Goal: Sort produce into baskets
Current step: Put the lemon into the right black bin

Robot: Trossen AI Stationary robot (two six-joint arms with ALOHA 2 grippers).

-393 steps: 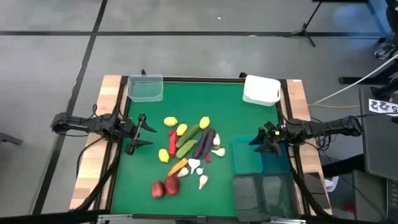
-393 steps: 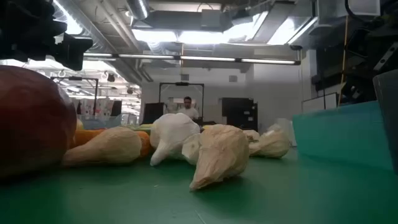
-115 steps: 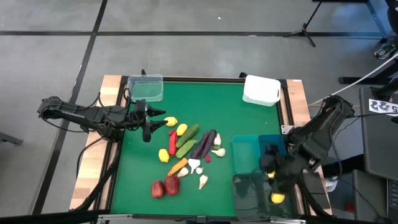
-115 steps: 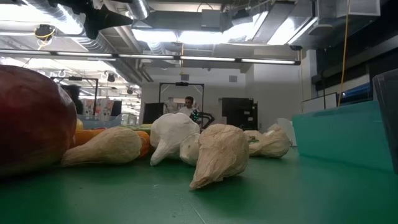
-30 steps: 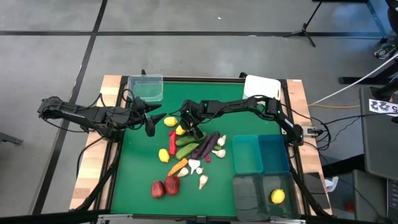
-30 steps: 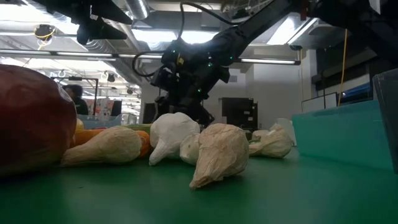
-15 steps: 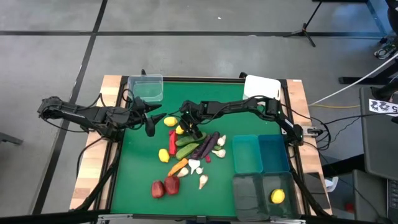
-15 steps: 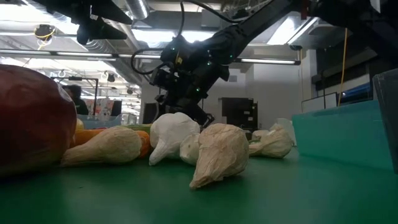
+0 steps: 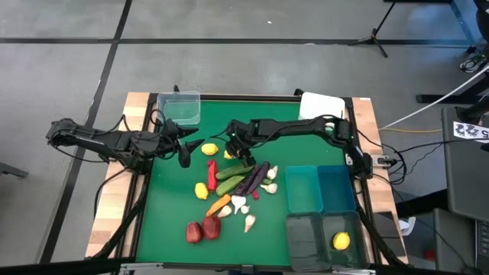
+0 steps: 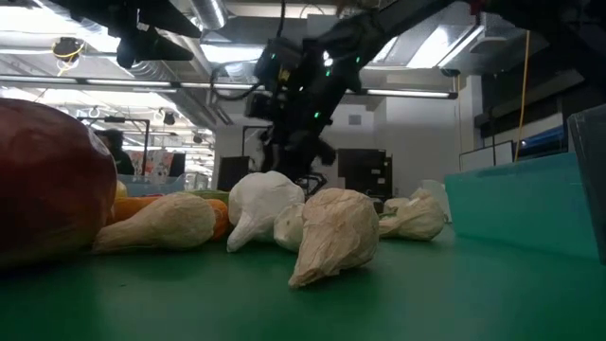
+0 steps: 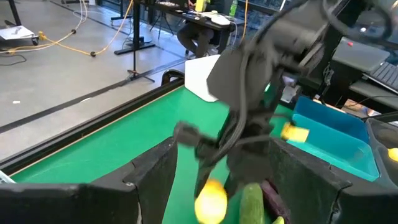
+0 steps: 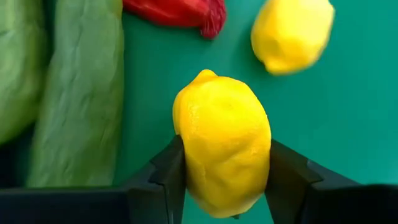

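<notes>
Right gripper (image 12: pixel 222 171) jaws pinching 1 lemon (image 12: pixel 222 154); 2 cucumbers (image 9: pixel 229 177), 2 teal baskets (image 9: pixel 319 189) nearby.

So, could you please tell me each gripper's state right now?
Left gripper: partly open, holding nothing.
Right gripper: closed on an oval yellow toy lemon.

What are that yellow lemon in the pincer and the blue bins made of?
The lemon looks like matte moulded plastic or foam, judging by its dull, faintly pitted skin without shine. The blue bins seem to be see-through tinted plastic: the green mat shows through their thin walls.
</notes>
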